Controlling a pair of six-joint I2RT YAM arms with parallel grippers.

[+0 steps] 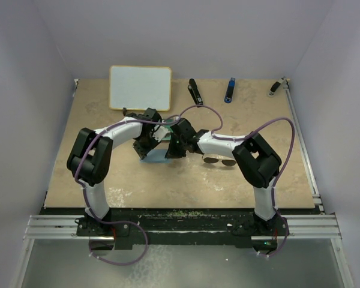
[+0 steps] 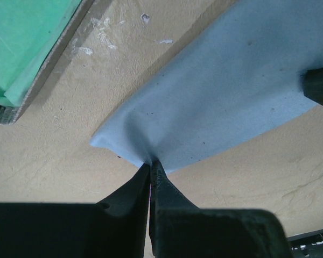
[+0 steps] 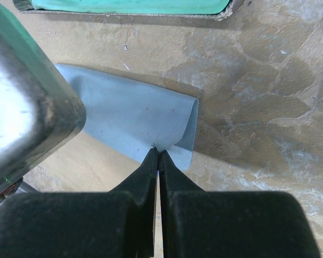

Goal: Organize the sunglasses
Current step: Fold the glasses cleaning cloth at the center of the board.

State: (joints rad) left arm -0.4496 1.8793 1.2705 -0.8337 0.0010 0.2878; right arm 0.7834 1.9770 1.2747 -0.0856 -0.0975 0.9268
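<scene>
Your sunglasses [image 1: 220, 161] lie on the table [image 1: 276, 180] right of centre, just beneath the right arm [image 1: 219, 144] and apart from both pincers. The left gripper [image 2: 151, 164] is closed tight on one edge of the blue cloth [image 2: 226, 91], and the right gripper [image 3: 158, 152] is pinched shut on another edge. Pull unevenly and the thin fold may slip from one pinch, or the cloth may drag against the open case [image 2: 21, 43] just beyond it. Let the right arm drop and it could sweep the sunglasses aside.

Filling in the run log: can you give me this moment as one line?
left gripper: shut on blue cloth | right gripper: shut on blue cloth | sunglasses: on table, unheld
</scene>
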